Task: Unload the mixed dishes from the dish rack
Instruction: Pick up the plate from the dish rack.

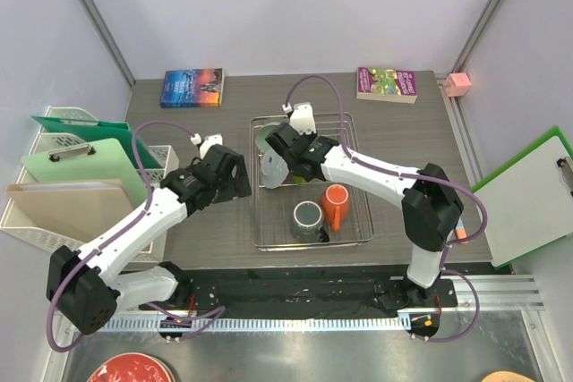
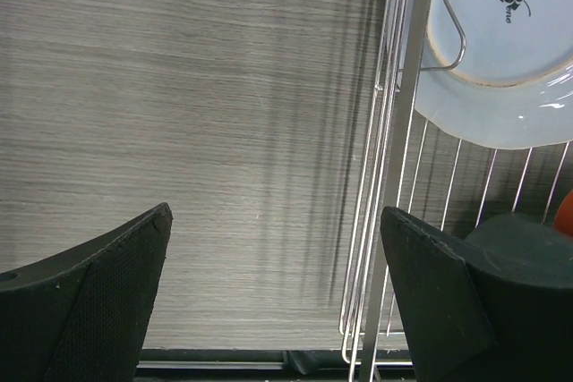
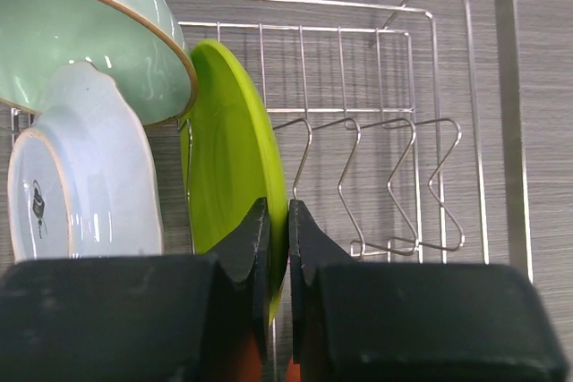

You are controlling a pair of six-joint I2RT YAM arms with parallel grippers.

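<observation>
The silver wire dish rack sits mid-table. My right gripper reaches into its far left part and is shut on the rim of the upright lime-green plate, with fingertips on either side of the edge. The mint-green bowl and the light grey plate lean just left of it. The orange mug and the grey metallic mug stand in the rack's near part. My left gripper is open and empty over bare table beside the rack's left wall, with the grey plate ahead of it.
Two books lie at the table's back edge. White file trays with clipboards stand at the left. A pink cube and another clipboard are at the right. A red plate lies below the front edge.
</observation>
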